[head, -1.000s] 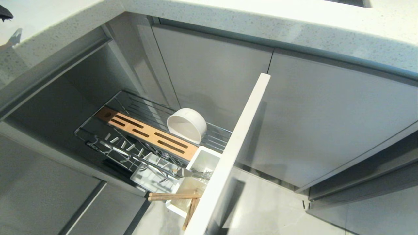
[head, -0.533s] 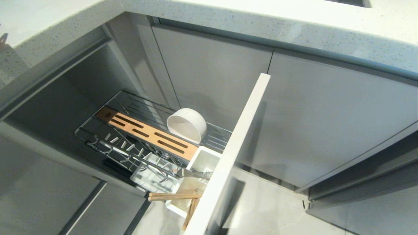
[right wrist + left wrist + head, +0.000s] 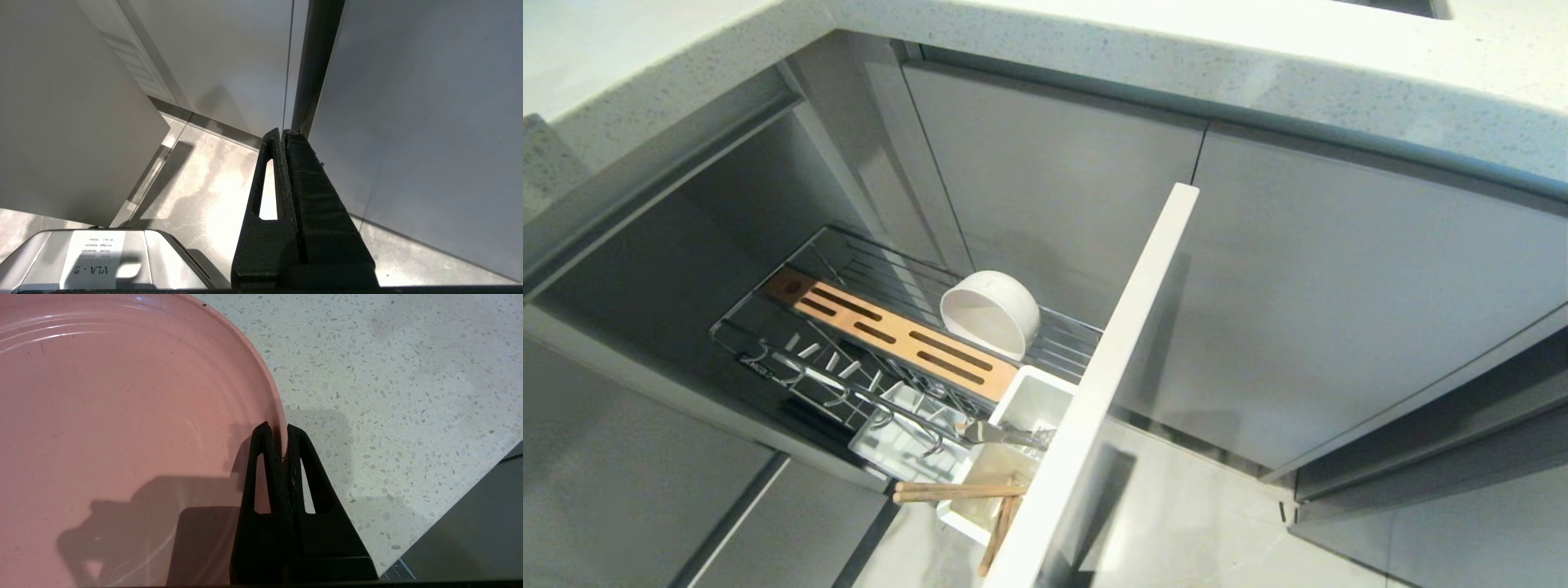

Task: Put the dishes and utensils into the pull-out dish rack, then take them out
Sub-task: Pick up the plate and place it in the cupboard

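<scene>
In the left wrist view my left gripper (image 3: 282, 428) is shut on the rim of the salmon-pink plate (image 3: 122, 428), which lies on the speckled worktop (image 3: 388, 396). The head view shows the pull-out dish rack (image 3: 907, 343) drawn out, with its pale front panel (image 3: 1111, 376). The white bowl (image 3: 990, 314) leans on its side on the wires behind the wooden strip. The chopsticks (image 3: 964, 492) and the metal spoon (image 3: 1005, 436) lie across the white caddy (image 3: 1013, 441). My right gripper (image 3: 283, 132) is shut and empty, hanging low near the floor.
Grey cabinet doors (image 3: 1339, 310) stand behind and right of the rack. The worktop edge (image 3: 1176, 57) overhangs the cabinet opening. Part of my base (image 3: 94, 257) shows in the right wrist view above a pale floor.
The dark gripper tip and its reflection at the far left edge of the head view have gone out of sight. The rack and its contents have not moved.
</scene>
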Robot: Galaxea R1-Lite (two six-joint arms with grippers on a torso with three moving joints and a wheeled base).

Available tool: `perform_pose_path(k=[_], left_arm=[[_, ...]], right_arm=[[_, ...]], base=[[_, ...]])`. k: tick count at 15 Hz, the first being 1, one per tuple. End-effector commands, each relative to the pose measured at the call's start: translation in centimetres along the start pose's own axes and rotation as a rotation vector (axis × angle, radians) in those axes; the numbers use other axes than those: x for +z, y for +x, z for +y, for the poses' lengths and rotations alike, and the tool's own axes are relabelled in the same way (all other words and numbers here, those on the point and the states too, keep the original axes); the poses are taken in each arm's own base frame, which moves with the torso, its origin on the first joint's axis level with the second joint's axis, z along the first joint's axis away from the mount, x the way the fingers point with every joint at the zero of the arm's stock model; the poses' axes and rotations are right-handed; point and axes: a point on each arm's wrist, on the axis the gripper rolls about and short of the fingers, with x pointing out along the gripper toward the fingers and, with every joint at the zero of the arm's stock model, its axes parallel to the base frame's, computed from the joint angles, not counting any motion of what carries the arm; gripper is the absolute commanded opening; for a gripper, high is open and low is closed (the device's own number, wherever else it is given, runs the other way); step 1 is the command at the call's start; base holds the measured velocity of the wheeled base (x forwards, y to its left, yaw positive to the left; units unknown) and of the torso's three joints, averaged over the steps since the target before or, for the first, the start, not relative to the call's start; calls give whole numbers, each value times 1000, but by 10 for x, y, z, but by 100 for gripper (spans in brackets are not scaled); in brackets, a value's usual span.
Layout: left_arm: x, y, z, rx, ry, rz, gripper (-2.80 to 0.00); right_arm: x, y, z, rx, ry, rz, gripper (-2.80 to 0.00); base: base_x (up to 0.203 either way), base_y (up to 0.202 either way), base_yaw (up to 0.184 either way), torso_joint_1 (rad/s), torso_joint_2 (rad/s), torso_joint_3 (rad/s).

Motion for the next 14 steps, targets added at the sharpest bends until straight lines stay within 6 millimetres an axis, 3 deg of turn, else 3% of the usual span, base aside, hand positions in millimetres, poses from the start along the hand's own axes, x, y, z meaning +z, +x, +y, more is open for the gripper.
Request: perform_pose_path(k=[1, 7, 14], left_arm=[[5, -11, 4, -2, -11, -23, -280], [27, -56, 17, -43, -79, -158, -280], [51, -84, 24, -118, -234, -433, -280]], right_arm=[[0, 0, 0, 1, 0, 2, -280], [0, 0, 0, 1, 0, 2, -280], [0, 0, 0, 1, 0, 2, -280]], base=[[0, 0, 0, 0, 0, 0], [0, 0, 0, 0, 0, 0], [0, 0, 0, 0, 0, 0]])
